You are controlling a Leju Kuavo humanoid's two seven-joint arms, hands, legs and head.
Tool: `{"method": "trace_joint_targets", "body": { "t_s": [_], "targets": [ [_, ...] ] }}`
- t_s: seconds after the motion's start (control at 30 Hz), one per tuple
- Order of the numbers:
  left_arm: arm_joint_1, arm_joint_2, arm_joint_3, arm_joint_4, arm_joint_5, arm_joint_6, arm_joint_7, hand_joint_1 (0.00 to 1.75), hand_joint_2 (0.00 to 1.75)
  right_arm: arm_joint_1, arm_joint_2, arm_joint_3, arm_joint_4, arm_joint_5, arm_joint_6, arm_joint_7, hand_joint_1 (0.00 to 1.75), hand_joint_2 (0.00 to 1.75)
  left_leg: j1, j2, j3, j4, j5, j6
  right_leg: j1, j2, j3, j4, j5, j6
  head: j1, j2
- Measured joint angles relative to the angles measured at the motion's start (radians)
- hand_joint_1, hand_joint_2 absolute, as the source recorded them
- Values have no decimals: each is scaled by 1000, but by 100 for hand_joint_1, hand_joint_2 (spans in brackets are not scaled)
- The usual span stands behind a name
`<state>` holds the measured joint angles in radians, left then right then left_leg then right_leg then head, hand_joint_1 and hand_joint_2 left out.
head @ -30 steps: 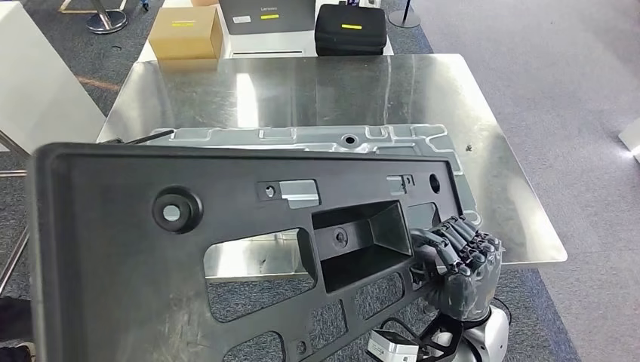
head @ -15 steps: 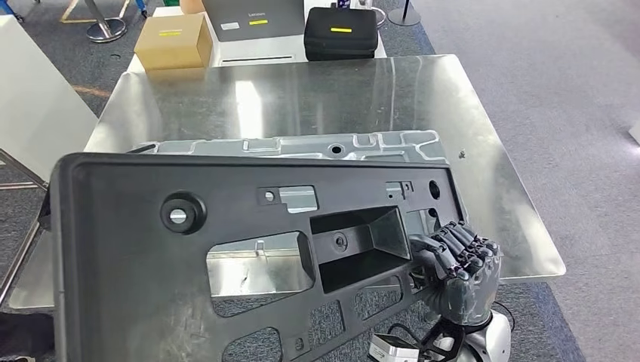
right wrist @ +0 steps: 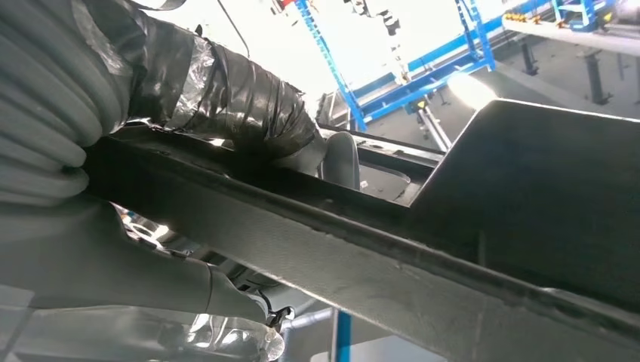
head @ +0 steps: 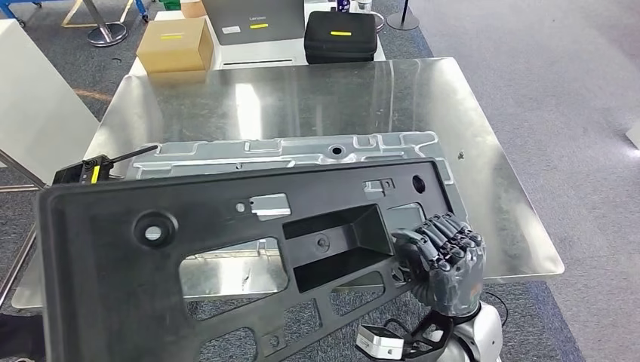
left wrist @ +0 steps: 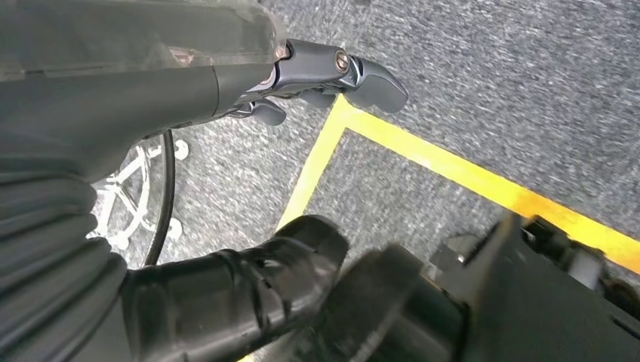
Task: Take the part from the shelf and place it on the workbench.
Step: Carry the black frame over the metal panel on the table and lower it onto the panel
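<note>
In the head view a large black plastic part (head: 226, 249) with several cut-outs hangs tilted over the near edge of the shiny metal workbench (head: 317, 98). My right hand (head: 441, 260) grips the part's lower right edge, fingers curled over it. The right wrist view shows that edge (right wrist: 377, 249) running between the thumb and the fingers. The part hides my left arm in the head view. In the left wrist view my left hand (left wrist: 226, 151) hangs over carpet with its thumb (left wrist: 362, 75) apart from the lighter fingers (left wrist: 256, 286). A blurred black shape (left wrist: 543, 309) lies past them.
A grey part of similar shape (head: 287, 151) lies flat on the workbench just beyond the black one. A black tool with a yellow mark (head: 90, 170) sits at the bench's left edge. A cardboard box (head: 172, 41), a grey box (head: 256, 19) and a black case (head: 340, 34) stand behind.
The black part has sunk lower and shifted left with my right hand, uncovering the black tool at the bench's left edge. The view itself has shifted slightly.
</note>
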<state>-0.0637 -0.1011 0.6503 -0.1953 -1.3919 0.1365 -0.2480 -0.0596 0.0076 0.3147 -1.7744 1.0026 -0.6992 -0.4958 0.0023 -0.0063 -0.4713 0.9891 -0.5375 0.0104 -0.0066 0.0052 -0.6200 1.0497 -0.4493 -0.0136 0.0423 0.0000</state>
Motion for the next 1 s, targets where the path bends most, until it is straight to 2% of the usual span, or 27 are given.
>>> {"method": "trace_joint_targets", "body": {
  "t_s": [0.4, 0.77, 1.0],
  "targets": [
    [-7, 2, -19, 0, -18, -12, 1, 0, 0, -149, -4, 93, 71, 125, 0, 145, 161, 175, -1, 0, 1, 1, 0, 0, -1, 0, 1, -2, 0, 0, 0, 0],
    [-30, 2, -39, 0, -25, -55, 17, 0, 0, -424, -19, 232, 262, 357, 43, 448, 164, 175, -1, 0, 1, 2, 0, 0, 0, 0, 2, -1, 1, 1, 0, 0],
    [-40, 0, -53, 0, -27, -67, 22, 0, 0, -529, -19, 258, 434, 441, 62, 538, 163, 175, -1, 0, 1, 2, 0, 0, 0, 0, 2, -2, 1, 1, 0, 0]
  ]
}}
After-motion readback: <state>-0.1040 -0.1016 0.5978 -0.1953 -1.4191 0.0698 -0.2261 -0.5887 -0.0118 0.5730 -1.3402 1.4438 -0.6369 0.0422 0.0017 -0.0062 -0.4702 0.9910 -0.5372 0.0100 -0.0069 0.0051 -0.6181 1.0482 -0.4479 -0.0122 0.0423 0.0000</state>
